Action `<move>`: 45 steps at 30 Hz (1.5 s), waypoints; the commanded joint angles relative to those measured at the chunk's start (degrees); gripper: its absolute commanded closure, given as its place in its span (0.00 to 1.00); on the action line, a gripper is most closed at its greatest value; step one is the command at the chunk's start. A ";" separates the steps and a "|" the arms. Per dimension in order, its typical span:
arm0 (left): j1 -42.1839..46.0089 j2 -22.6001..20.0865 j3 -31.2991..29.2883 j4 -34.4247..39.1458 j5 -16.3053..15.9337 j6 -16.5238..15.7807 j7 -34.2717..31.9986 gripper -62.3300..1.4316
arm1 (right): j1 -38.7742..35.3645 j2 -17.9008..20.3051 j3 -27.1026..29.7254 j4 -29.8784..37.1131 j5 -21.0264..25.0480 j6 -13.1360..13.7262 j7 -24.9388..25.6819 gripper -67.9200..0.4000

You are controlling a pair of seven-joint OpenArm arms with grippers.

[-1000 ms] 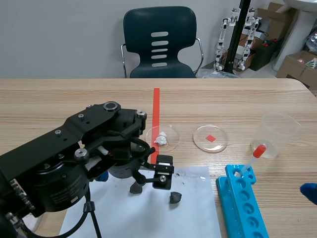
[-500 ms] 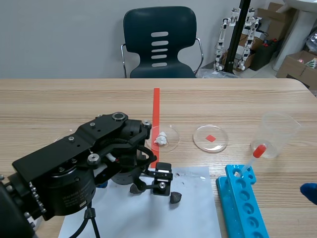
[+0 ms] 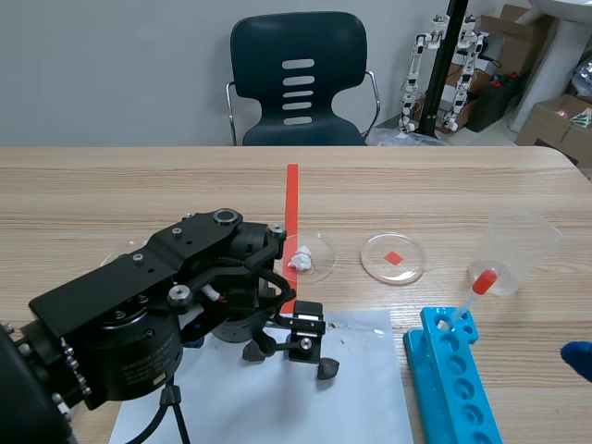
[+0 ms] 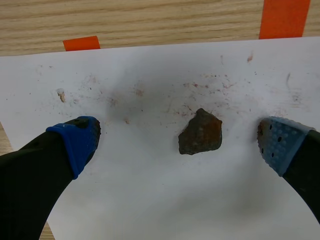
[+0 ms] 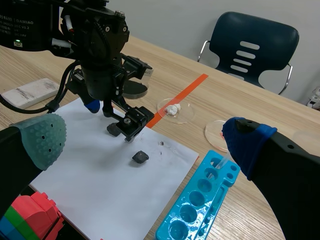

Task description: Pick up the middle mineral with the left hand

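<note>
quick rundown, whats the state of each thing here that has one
left gripper: open, fingers either side of the middle mineral
middle mineral: lying on the white paper, not gripped
right gripper: open, holding nothing
petri dish by the tape line: white lump inside
plastic cup: upright, looks empty
dropper: leaning in the blue rack

In the scene view the left arm (image 3: 139, 305) hid part of the middle mineral (image 4: 200, 132) beneath the left claw (image 4: 178, 142); the right gripper (image 3: 578, 359) was cropped; coloured blocks (image 5: 30, 220) beside it were cut off.
</note>
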 commanded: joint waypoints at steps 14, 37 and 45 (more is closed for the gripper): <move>-0.48 0.90 -0.13 0.17 -2.14 -1.68 0.24 0.00 | 0.24 0.26 0.17 1.14 0.17 0.00 1.03 0.00; -0.48 0.76 -0.13 0.17 -2.56 -2.12 1.51 0.42 | 0.24 0.26 0.17 1.14 0.17 0.00 1.03 0.00; -0.48 0.76 -0.13 0.17 -2.58 -2.12 0.68 0.50 | 0.24 0.26 0.17 1.14 0.17 0.00 1.03 0.00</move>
